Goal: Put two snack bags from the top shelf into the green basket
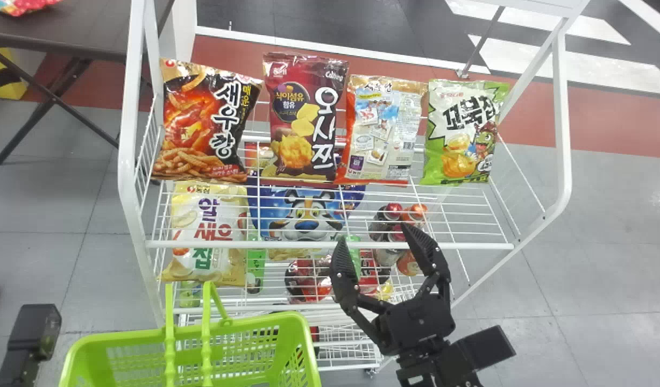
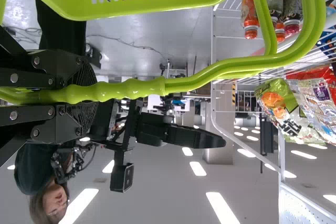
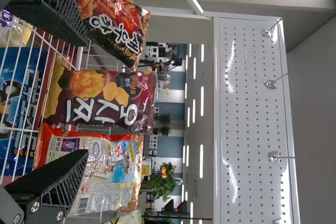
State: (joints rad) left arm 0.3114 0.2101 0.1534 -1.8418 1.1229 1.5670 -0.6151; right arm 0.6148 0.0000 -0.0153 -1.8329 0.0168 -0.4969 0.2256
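My right gripper (image 1: 377,242) stands open in front of the white rack's top shelf. In the right wrist view, my right gripper (image 3: 84,95) has the maroon bag (image 3: 100,98) beyond the gap between its fingers, and one finger overlaps the red-and-white bag (image 3: 100,166). On the top shelf stand a black-and-orange bag (image 1: 206,118), the maroon bag (image 1: 305,115), the red-and-white bag (image 1: 383,129) and a green bag (image 1: 461,131). The green basket (image 1: 254,322) hangs at lower left; the left arm's wrist part (image 1: 34,333) is beside it. My left gripper (image 2: 86,95) is shut on its handle (image 2: 136,87).
The rack's front rail (image 1: 330,245) crosses between the right gripper and the bags. Lower down are a yellow bag (image 1: 206,231), a blue bag (image 1: 308,212) and several bottles (image 1: 394,231). White side frames bound the rack. A dark table (image 1: 66,27) stands behind left.
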